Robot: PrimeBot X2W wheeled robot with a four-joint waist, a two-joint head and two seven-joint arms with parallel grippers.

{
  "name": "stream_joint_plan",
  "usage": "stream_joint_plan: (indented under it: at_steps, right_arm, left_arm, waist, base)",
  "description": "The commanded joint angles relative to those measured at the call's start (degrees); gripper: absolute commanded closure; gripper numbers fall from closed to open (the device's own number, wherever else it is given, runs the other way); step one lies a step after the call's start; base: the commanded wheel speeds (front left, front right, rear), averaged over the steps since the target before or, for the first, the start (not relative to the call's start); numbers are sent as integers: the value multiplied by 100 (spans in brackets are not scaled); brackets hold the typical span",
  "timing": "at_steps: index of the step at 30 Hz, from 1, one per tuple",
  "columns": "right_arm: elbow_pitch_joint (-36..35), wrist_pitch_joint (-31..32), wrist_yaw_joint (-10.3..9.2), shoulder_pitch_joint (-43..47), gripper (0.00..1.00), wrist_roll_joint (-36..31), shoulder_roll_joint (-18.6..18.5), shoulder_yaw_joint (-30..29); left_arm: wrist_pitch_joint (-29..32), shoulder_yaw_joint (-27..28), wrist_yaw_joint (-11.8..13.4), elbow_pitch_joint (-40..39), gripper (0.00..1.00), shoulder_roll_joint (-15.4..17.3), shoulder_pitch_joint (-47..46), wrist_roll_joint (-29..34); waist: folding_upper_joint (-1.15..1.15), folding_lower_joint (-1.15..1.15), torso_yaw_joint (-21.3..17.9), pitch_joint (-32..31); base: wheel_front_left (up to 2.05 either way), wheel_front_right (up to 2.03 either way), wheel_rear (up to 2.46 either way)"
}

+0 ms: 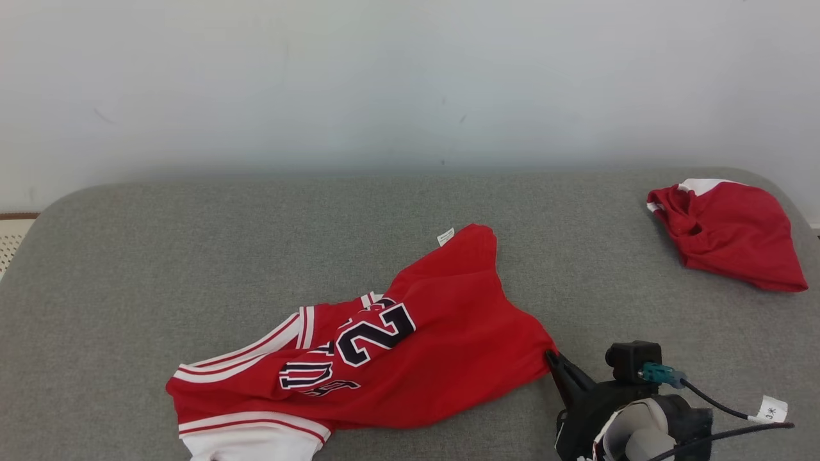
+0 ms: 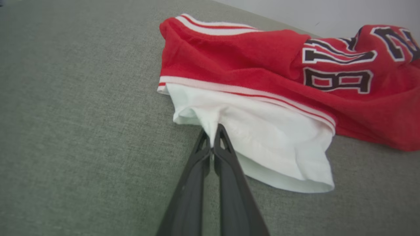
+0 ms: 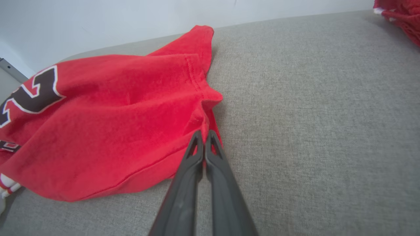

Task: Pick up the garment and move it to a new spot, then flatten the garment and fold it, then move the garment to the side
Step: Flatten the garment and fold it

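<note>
The garment point(image 1: 410, 358), a red jersey with black-and-white numbers and white trim, lies crumpled on the grey cushioned surface point(image 1: 256, 256) at the front centre. My right gripper point(image 1: 551, 356) is shut on its red hem corner at the right end; the right wrist view shows my right gripper point(image 3: 204, 134) pinching that fold of the garment point(image 3: 115, 124). In the left wrist view my left gripper point(image 2: 213, 131) is shut on the white sleeve of the garment point(image 2: 272, 131).
A second red garment point(image 1: 730, 234) with a white edge lies bunched at the far right of the surface, its corner point(image 3: 398, 19) showing in the right wrist view. A pale wall point(image 1: 410, 83) stands behind. Bare grey surface lies left and behind the jersey.
</note>
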Motion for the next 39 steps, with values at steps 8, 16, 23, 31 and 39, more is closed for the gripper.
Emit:
stream_joint_plan:
  at_steps: [8,16,23,31,39]
  right_arm:
    - [-1523,-26,-5,393,100,776,-650,-63]
    - [-2137,14,-5,-196,100,1101,-1076,262]
    - [-2137,262,-5,-1436,100,1553,-963,327]
    - [-1902,615,-5,-3097,100,2382,-959,101]
    - [-967,988,-5,-4831,100,3191,-873,-336]
  left_arm:
    - [-5,381,-101,-1225,100,16,-10,523]
    - [-5,271,-407,-1452,100,443,-882,896]
    - [388,17,-715,-868,100,923,-2648,889]
    - [751,-375,-825,-214,100,1268,-4944,868]
    - [870,-615,-839,807,100,1373,-7367,759]
  waist:
    - [0,0,-32,-67]
    - [0,0,-250,63]
    - [0,0,-420,647]
    - [0,0,-488,1534]
    - [0,0,-538,2275]
  base:
    - [0,0,0]
    - [0,0,0]
    - [0,0,0]
    - [0,0,0]
    - [0,0,0]
